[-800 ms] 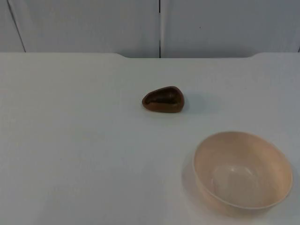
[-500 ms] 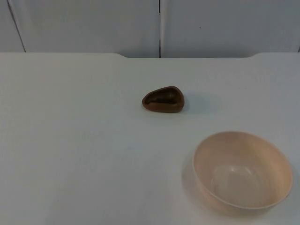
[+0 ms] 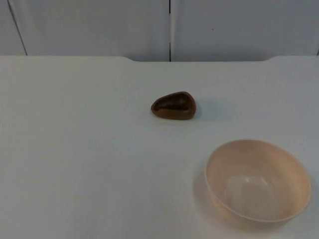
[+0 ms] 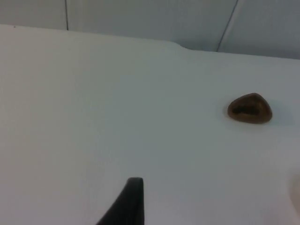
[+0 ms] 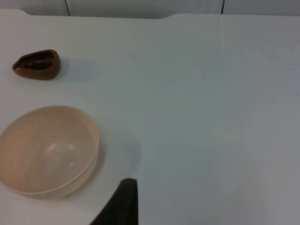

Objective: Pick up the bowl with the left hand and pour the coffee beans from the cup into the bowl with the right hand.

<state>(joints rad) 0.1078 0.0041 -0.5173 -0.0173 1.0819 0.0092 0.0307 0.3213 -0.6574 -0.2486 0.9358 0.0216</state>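
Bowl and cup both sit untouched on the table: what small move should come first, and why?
Probably bring the left gripper toward the bowl. The bowl stands upright and empty near the table's front right, the brown cup sits apart at the middle, and neither gripper is near either. The bowl must be held before pouring; the right gripper can wait.

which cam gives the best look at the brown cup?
Top view: the brown cup sits mid-table, its dark inside facing the camera. Both wrist views show it farther off, side-on.
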